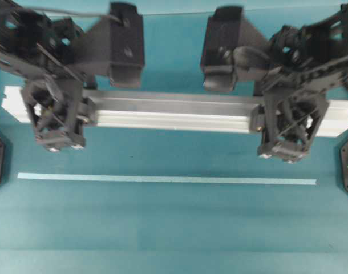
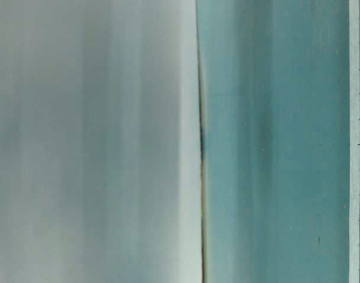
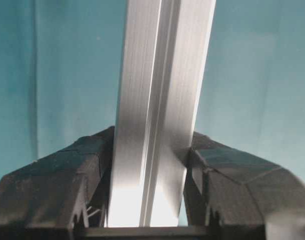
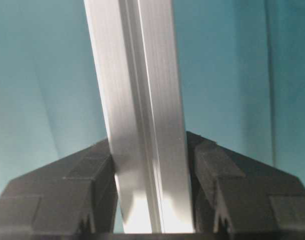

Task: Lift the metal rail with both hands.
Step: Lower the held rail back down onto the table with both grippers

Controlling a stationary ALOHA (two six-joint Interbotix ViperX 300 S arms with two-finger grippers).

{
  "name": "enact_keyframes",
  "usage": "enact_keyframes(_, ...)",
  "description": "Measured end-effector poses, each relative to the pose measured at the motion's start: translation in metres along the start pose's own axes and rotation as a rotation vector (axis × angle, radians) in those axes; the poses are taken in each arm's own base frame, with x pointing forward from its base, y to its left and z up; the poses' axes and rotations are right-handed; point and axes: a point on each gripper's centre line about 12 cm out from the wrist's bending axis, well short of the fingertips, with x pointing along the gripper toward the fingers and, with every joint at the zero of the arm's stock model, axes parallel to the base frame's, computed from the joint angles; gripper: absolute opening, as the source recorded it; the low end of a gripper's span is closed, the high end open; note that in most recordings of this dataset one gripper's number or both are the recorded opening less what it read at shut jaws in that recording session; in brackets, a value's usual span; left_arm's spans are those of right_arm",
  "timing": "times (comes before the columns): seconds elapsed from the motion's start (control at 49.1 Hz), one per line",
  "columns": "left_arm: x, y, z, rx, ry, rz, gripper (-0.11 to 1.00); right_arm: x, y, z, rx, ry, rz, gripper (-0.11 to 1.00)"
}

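The metal rail (image 1: 174, 111), a long silver grooved bar, lies level across nearly the whole overhead view and looks raised above the teal table. My left gripper (image 1: 54, 117) is shut on it near its left end. My right gripper (image 1: 285, 125) is shut on it near its right end. In the left wrist view the rail (image 3: 157, 75) runs up between the black fingers (image 3: 67, 170) of the left gripper (image 3: 151, 145), which press on both its sides. The right wrist view shows the same: the rail (image 4: 137, 75) is clamped between the fingers (image 4: 227, 170) of the right gripper (image 4: 148, 145).
A thin pale tape strip (image 1: 162, 179) lies on the teal table (image 1: 174, 228) in front of the rail. Two black arm housings (image 1: 125, 45) hang behind the rail. In the table-level view a blurred pale surface (image 2: 91, 141) fills the left half, with the tape strip (image 2: 354, 141) at the right.
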Motion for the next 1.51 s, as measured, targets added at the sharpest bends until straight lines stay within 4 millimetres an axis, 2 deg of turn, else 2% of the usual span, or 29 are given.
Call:
enact_keyframes(0.183, 0.043, 0.002, -0.01, -0.005, 0.048, 0.004, 0.36, 0.046, -0.007, -0.009, 0.001, 0.01, -0.002, 0.4)
enact_keyframes(0.407, 0.09, 0.002, -0.024, -0.003, 0.069, 0.005, 0.36, 0.085, -0.011, -0.03, -0.003, 0.027, -0.005, 0.4)
enact_keyframes(0.631, 0.144, 0.002, -0.038, -0.002, 0.061, 0.004, 0.36, 0.145, -0.015, -0.049, -0.006, 0.021, -0.006, 0.4)
enact_keyframes(0.876, 0.194, 0.002, -0.056, -0.011, 0.037, 0.005, 0.36, 0.189, -0.018, -0.058, -0.014, -0.012, -0.012, 0.4)
enact_keyframes(1.181, 0.233, 0.002, -0.074, -0.016, 0.024, 0.002, 0.36, 0.23, -0.016, -0.056, -0.037, 0.026, -0.016, 0.4)
enact_keyframes(1.507, 0.241, -0.001, -0.077, -0.027, 0.009, -0.001, 0.36, 0.254, -0.012, -0.058, -0.052, 0.02, -0.011, 0.4)
